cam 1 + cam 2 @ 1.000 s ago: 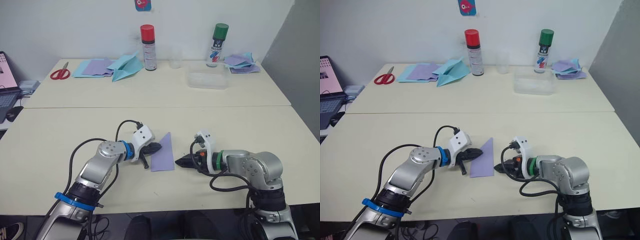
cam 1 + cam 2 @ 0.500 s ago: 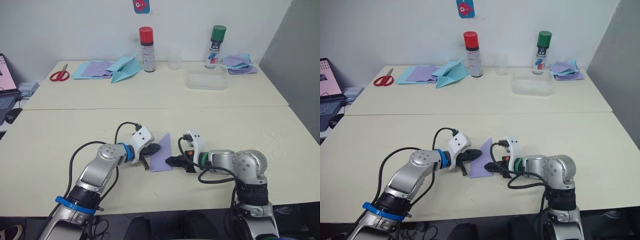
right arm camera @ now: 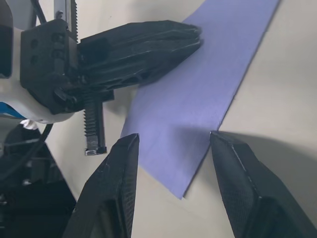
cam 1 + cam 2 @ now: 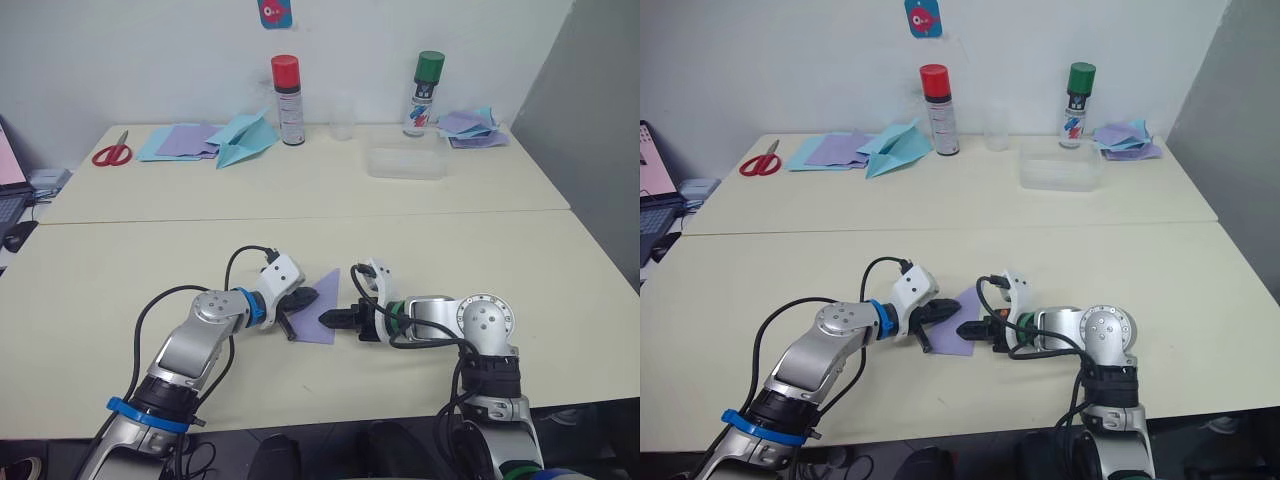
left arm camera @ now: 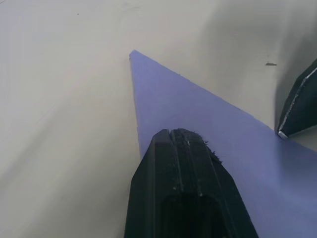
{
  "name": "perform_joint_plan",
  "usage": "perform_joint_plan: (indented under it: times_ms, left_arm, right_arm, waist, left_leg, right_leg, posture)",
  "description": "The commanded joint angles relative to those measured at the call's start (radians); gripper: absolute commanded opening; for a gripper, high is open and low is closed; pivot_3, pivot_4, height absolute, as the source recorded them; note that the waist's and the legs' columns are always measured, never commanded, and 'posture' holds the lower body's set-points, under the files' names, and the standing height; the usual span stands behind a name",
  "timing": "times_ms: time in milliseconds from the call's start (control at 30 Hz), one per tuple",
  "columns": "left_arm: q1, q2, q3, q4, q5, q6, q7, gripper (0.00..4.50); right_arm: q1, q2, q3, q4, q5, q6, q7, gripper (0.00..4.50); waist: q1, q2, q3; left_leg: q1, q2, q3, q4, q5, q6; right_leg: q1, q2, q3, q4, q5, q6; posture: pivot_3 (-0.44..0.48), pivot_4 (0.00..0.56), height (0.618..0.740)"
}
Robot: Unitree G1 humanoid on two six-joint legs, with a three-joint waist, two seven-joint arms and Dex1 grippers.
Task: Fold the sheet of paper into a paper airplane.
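Parted fingers (image 3: 106,198) astride (perhaps touching) paper (image 3: 198,104)

The sheet (image 4: 322,315) lies on the near table (image 4: 90,290), between left gripper (image 4: 303,297) and right gripper (image 4: 327,320). Two cans (image 4: 287,86) stand behind, far.

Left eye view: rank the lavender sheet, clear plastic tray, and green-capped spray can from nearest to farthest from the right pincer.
1. The lavender sheet, right at the right pincer, near table edge.
2. The clear plastic tray, farther back.
3. The green-capped spray can, by the wall.
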Motion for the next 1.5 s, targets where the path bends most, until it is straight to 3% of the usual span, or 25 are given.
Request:
perform_joint_plan:
  times_ms: [33,133,233,433,800,933,1200,1500]
  left_arm:
    - [0.029,-0.003,-0.036,0.036,0.024,0.033,0.000,0.00]
    - [0.027,-0.003,-0.035,0.039,0.024,0.033,-0.001,0.00]
    - [0.027,-0.001,-0.033,0.042,0.026,0.031,-0.004,0.00]
    - [0.027,0.003,-0.031,0.042,0.025,0.031,-0.008,0.00]
    - [0.006,0.010,-0.023,0.070,0.026,0.021,-0.023,0.00]
    - [0.002,0.014,-0.020,0.078,0.025,0.018,-0.028,0.00]
    - [-0.007,0.016,-0.018,0.088,0.028,0.015,-0.031,0.00]
    - [-0.004,0.033,-0.008,0.090,0.025,0.027,-0.043,0.00]
  right_arm:
    - [-0.047,-0.170,0.229,-0.130,-0.030,-0.076,0.197,2.31]
    - [-0.062,-0.497,0.596,-0.267,-0.262,-0.421,0.528,2.31]
    - [-0.037,-0.624,0.700,-0.271,-0.375,-0.624,0.687,2.31]
    - [-0.012,-0.625,0.734,-0.235,-0.529,-0.869,0.798,2.31]
    - [0.022,-0.572,0.715,-0.158,-0.678,-1.055,0.870,2.31]
    - [0.003,-0.571,0.775,-0.113,-0.792,-1.221,0.942,2.31]
    - [-0.015,-0.530,0.799,-0.051,-0.904,-1.275,1.003,2.31]
    - [0.006,-0.620,0.791,-0.026,-1.045,-1.347,1.045,2.31]
  waist:
    - [0.000,0.003,0.002]
    - [0.003,0.006,0.006]
    - [0.012,0.004,0.006]
    - [0.013,0.003,0.006]
    - [0.017,0.002,0.007]
    - [0.016,0.002,0.007]
    - [0.016,0.002,0.007]
    - [0.019,0.002,0.007]
  left_leg:
    - [-0.001,0.000,0.000,0.000,0.000,0.000]
    - [-0.004,-0.003,0.000,0.001,0.000,0.000]
    - [-0.005,-0.004,0.001,0.000,-0.002,0.003]
    - [-0.004,-0.002,0.000,0.001,-0.003,0.004]
    - [-0.004,-0.002,0.001,0.002,-0.003,0.004]
    - [-0.003,-0.002,0.001,0.002,-0.003,0.004]
    - [-0.003,-0.002,0.001,0.002,-0.003,0.004]
    - [-0.002,-0.003,0.001,0.003,-0.003,0.004]
  right_leg:
    - [0.000,0.000,0.000,0.000,0.000,0.000]
    - [-0.002,0.000,0.000,-0.003,0.000,0.001]
    - [-0.001,-0.001,0.000,-0.008,-0.002,0.002]
    - [-0.001,-0.001,-0.001,-0.004,-0.002,0.003]
    - [-0.001,-0.001,0.000,-0.003,-0.002,0.002]
    - [-0.001,-0.001,0.000,-0.002,-0.002,0.002]
    - [-0.001,-0.001,0.000,-0.002,-0.002,0.002]
    - [-0.001,-0.001,0.000,-0.001,-0.002,0.002]
  posture:
    - [0.000,0.150,0.740]
    - [0.000,0.150,0.740]
    - [0.000,0.150,0.740]
    - [0.000,0.150,0.740]
    - [0.000,0.150,0.740]
    - [0.000,0.150,0.740]
    - [0.000,0.150,0.740]
    - [0.000,0.150,0.740]
